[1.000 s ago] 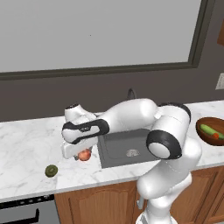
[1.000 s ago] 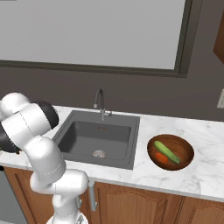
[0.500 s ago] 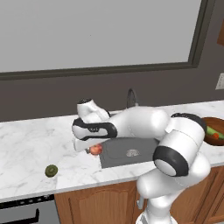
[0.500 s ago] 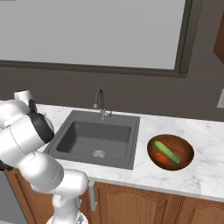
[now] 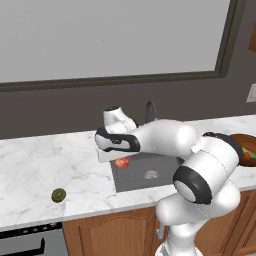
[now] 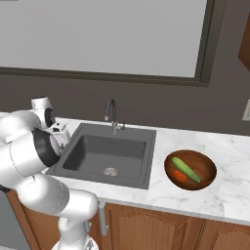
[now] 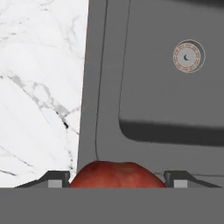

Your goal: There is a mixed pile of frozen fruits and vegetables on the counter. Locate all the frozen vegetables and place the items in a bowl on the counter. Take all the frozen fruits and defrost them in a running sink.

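The gripper (image 7: 115, 183) is gripping the apple (image 7: 114, 174) between wide-set jaws, hanging over the sink's (image 5: 131, 179) left edge.

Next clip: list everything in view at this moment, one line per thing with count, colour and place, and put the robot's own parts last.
apple: one, red, between the gripper's fingers above the sink's left edge.
round fruit: one, dark olive-green, loose on the counter left of the sink.
cucumber: one, green, lying in the bowl.
carrot: one, orange, in the bowl beside the cucumber.
bowl: one, reddish-brown, on the counter right of the sink.
sink: one, dark grey basin with a round metal drain, set in the counter.
faucet: one, grey gooseneck, behind the sink; no water visible.
counter: one, white marble over brown cabinets.
gripper: one, closed on the apple, over the sink's left rim.
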Robot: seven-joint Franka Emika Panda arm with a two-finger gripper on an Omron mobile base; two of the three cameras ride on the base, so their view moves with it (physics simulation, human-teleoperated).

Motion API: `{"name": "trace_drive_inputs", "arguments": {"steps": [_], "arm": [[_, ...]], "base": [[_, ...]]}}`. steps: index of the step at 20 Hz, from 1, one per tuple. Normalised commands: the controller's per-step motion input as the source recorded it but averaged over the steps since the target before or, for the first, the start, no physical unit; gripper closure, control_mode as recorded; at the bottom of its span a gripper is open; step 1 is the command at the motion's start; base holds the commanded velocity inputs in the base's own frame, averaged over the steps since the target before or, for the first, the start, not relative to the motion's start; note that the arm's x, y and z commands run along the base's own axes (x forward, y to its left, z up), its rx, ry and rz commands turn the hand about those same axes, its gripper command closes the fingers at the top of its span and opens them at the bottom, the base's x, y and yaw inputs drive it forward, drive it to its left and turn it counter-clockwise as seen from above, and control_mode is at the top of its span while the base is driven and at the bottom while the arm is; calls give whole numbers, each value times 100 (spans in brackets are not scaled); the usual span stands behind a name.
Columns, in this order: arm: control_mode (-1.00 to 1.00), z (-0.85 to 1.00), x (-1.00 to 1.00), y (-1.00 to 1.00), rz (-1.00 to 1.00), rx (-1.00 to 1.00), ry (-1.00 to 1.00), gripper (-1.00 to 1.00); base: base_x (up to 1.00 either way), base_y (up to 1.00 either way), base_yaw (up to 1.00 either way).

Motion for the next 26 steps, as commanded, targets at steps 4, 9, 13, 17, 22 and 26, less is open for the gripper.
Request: {"name": "trace_drive_inputs", "arguments": {"steps": [4,9,13,17,22,26], "arm": [[-100,2,31,-51,-14,0,-1,100],[-100,-4,31,-51,-12,0,-3,100],[-100,-18,4,-36,-4,-2,-19,100],[-100,-24,6,-54,0,0,-15,100],[-100,-7,14,-67,0,3,-4,100],[-100,-13,7,-48,0,3,2,100]], "base": [[0,0,0],[0,0,0],[0,0,0],[0,0,0],[0,0,0],[0,0,0]]}}
